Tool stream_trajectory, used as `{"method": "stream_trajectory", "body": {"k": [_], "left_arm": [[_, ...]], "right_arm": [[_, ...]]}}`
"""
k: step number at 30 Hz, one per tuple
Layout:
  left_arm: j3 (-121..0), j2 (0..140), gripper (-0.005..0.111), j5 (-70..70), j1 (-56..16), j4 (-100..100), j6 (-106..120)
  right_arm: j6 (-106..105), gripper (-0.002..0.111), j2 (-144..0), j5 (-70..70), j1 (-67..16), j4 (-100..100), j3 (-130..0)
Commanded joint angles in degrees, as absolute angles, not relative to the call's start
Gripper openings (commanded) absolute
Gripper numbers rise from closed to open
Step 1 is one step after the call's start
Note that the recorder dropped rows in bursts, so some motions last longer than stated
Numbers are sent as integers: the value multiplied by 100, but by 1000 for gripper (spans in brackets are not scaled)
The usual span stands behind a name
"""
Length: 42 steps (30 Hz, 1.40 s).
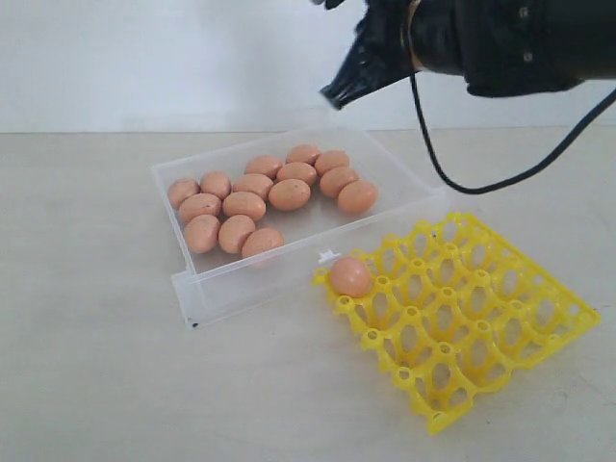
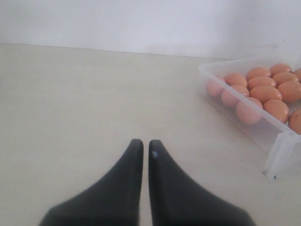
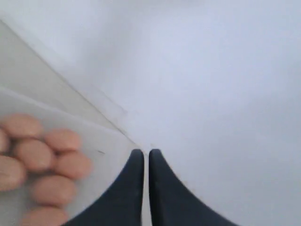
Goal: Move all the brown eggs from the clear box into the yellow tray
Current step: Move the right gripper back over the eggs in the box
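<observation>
Box (image 1: pixel 241 285) centre, holding eggs (image 1: pixel 245 205); tray (image 1: pixel 500 322) near right, one egg (image 1: pixel 351 277) in left corner cup. Right gripper (image 1: pixel 335 96), jaws together, empty, above box far edge: eggs below, toward near-left. Left gripper (image 2: pixel 146 144) closed too, farther off.

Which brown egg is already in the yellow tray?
The lone egg, seated in the corner cup of the yellow tray nearest the clear box. The other eggs all lie inside that box.

Pale beige table (image 1: pixel 87 385) w/ clear box (image 1: pixel 231 289) & yellow tray (image 1: pixel 435 348) on it, tray just beside box corner.
</observation>
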<state>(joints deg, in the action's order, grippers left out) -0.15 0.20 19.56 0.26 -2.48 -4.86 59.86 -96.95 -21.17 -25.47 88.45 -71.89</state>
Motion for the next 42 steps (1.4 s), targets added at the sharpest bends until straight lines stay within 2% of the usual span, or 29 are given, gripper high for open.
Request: {"method": "stream_trajectory", "body": {"k": [1, 5, 7, 9, 11, 14, 16, 22, 23, 31, 42], "left_arm": [[0, 0, 4, 1933, 43, -234, -493], [0, 0, 4, 1933, 43, -234, -493], [0, 0, 4, 1933, 43, -234, -493], [0, 0, 4, 1933, 43, -234, -493], [0, 0, 4, 1933, 43, -234, -493], [0, 0, 4, 1933, 43, -234, -493], [0, 0, 4, 1933, 43, -234, -493], [0, 0, 4, 1933, 43, -234, -493], [0, 0, 4, 1933, 43, -234, -493], [0, 0, 4, 1933, 43, -234, -493], [0, 0, 4, 1933, 43, -234, -493]], "right_arm": [[2096, 0, -10066, -4715, -2048, 5681, -7890], [392, 0, -10349, -5755, -1135, 2947, -8724], [-1509, 0, -10349, -5965, -862, 994, -9030], [-3088, 0, -10352, -6240, -726, -873, -9245], [-4520, 0, -10391, -6400, -726, -1786, -9315], [-5474, 0, -10590, -6133, -839, -1935, -9330], [-6003, 6, -10864, -5845, -863, -1897, -9330], [-7113, 44, -11520, -4931, -1097, -1873, -9330], [-7301, 47, -11580, -4665, -1165, -1848, -9330], [-8020, 47, -12162, -3163, -1534, -1170, -9330], [-8585, 47, -12656, -2713, -1534, -1153, -9330]]}}
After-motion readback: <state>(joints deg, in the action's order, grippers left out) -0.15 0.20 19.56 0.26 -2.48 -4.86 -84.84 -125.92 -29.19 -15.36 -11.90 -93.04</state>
